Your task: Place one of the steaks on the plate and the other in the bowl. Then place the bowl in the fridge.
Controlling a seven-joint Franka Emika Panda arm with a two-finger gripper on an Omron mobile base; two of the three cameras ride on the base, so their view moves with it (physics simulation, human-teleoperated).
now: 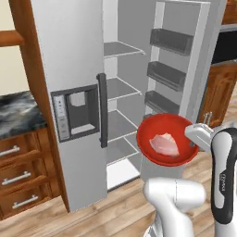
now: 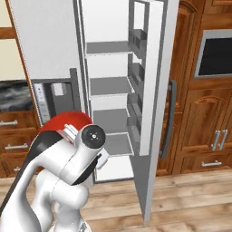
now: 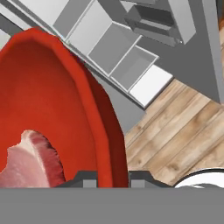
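My gripper [image 3: 107, 177] pinches the bowl [image 1: 159, 127] rim | pale steak [image 1: 164, 144] inside, beside my fingers | fridge [image 1: 74, 60] shelves ahead, door open | risk: tilted bowl sheds steak or strikes a shelf edge.

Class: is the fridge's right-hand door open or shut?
Open. The fridge door is swung wide, baring grey shelves and door bins.

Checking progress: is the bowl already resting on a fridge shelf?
No, the bowl with its steak hangs in front of the open fridge.
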